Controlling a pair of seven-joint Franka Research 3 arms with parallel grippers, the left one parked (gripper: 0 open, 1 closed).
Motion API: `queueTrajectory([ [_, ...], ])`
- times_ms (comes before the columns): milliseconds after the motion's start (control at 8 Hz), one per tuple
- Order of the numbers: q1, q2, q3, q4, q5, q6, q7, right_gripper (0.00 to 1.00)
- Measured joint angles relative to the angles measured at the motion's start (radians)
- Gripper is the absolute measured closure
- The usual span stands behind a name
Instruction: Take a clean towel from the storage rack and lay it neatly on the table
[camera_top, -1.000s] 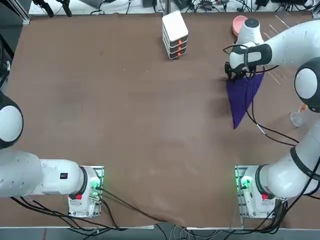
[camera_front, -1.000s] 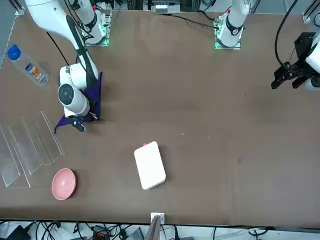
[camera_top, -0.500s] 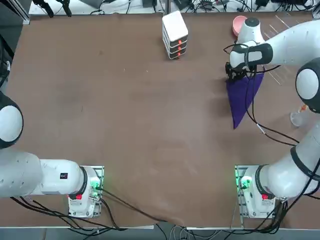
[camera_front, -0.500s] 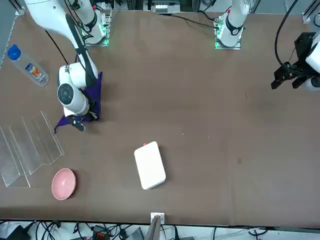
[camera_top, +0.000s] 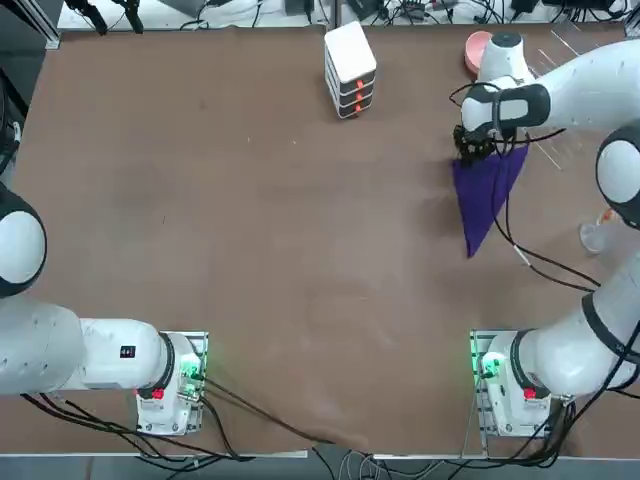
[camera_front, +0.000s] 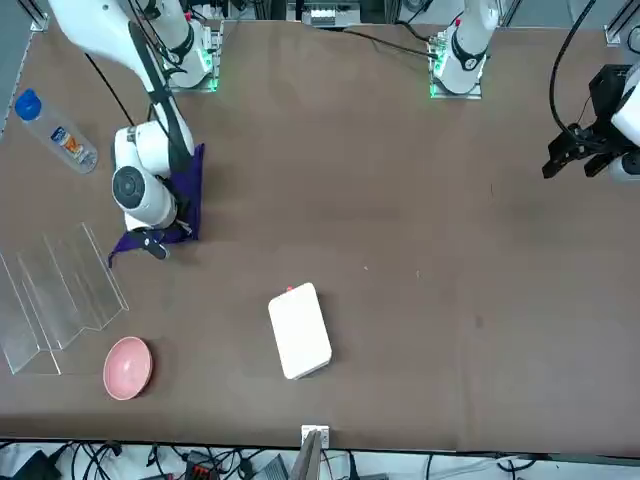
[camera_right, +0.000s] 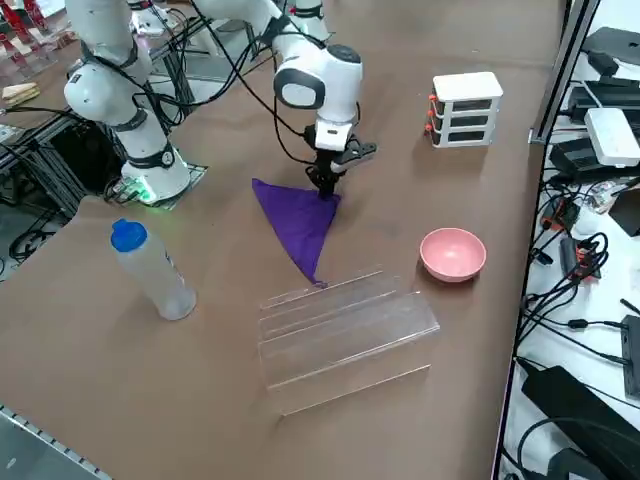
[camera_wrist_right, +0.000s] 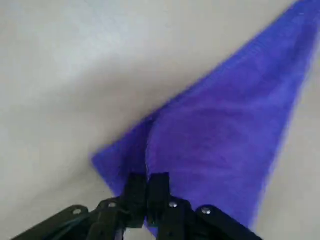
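The towel (camera_top: 485, 195) is a purple-blue cloth lying in a long triangle on the brown table (camera_top: 250, 220), toward its right side. My right gripper (camera_top: 472, 150) points down at the wide end of the cloth, the end nearest the bowl, and is low over the tabletop. In the wrist view the gripper (camera_wrist_right: 146, 200) is shut, pinching a raised fold at the edge of the towel (camera_wrist_right: 220, 130). From the side, the gripper (camera_right: 325, 188) meets the towel (camera_right: 295, 225) at its corner. The clear storage rack (camera_right: 340, 325) stands just beyond the towel's pointed end, holding nothing.
A pink bowl (camera_right: 453, 253) sits beside the rack. A white box stack with orange marks (camera_right: 466, 108) stands farther along the far edge. A clear bottle with a blue cap (camera_right: 150, 270) stands near the table's right edge. Cables trail from my arm over the towel.
The gripper's fingers have drawn together on the towel's edge. The arm has barely shifted, and the towel lies as before.
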Motion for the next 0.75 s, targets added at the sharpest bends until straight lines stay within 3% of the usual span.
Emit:
queueTrajectory([
  [375, -0.008, -0.057, -0.027, -0.004, -0.119, -0.258, -0.056, 0.98],
  [750, -0.102, -0.110, -0.048, -0.063, -0.210, -0.343, -0.218, 0.98],
])
